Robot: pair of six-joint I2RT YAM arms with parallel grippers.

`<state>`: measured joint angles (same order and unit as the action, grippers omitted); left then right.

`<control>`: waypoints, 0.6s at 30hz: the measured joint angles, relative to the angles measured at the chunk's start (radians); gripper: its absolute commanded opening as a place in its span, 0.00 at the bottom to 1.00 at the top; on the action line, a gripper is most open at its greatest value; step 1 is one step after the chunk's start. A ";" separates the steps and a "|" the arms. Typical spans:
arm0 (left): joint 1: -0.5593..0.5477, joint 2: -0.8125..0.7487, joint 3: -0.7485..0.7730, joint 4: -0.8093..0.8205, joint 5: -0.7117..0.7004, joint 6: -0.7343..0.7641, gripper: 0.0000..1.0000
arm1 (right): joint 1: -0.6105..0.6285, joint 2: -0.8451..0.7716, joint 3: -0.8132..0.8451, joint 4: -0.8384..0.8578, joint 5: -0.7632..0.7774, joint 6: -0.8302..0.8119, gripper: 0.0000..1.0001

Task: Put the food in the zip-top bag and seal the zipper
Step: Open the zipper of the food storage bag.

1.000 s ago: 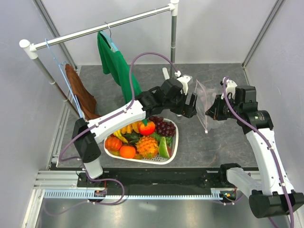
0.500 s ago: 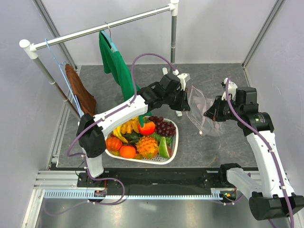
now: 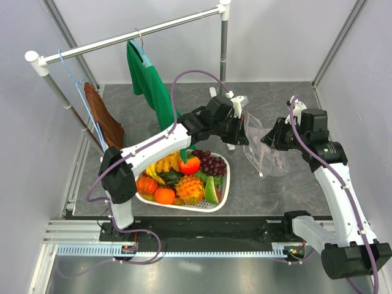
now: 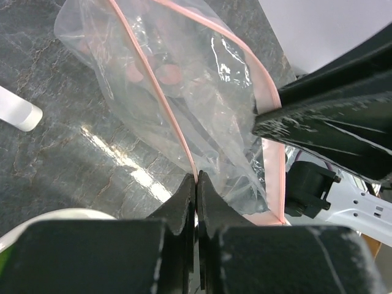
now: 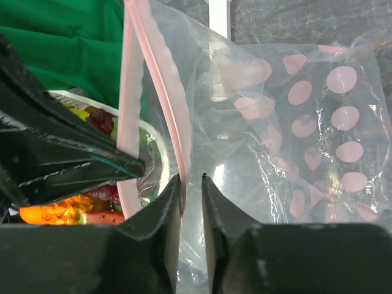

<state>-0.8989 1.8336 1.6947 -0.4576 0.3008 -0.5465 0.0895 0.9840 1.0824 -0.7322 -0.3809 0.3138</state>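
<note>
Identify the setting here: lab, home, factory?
Likely a lab robot test cell: plain white enclosure panels, slotted aluminium mounting rail, white perforated basket of glossy plastic toy food.

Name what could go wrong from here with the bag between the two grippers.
1. The right gripper has its jaws apart around the zipper, so only the left gripper pinches the zip-top bag; the bag may sag or twist away.
2. The left pinch sits on the zipper's thin edge and could slip off.
</note>
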 measured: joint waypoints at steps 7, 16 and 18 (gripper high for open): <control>0.005 -0.023 -0.029 0.004 0.008 0.000 0.02 | 0.000 0.013 -0.010 -0.011 -0.006 -0.016 0.00; 0.057 -0.061 -0.084 -0.039 -0.065 0.095 0.02 | -0.002 -0.007 0.102 -0.216 0.073 -0.132 0.00; 0.067 -0.076 -0.094 -0.053 -0.101 0.144 0.04 | -0.005 -0.007 0.181 -0.264 0.096 -0.163 0.00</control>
<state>-0.8318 1.7580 1.6005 -0.5110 0.1997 -0.4026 0.0845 0.9768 1.2633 -0.9958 -0.2852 0.1509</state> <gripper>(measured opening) 0.028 0.010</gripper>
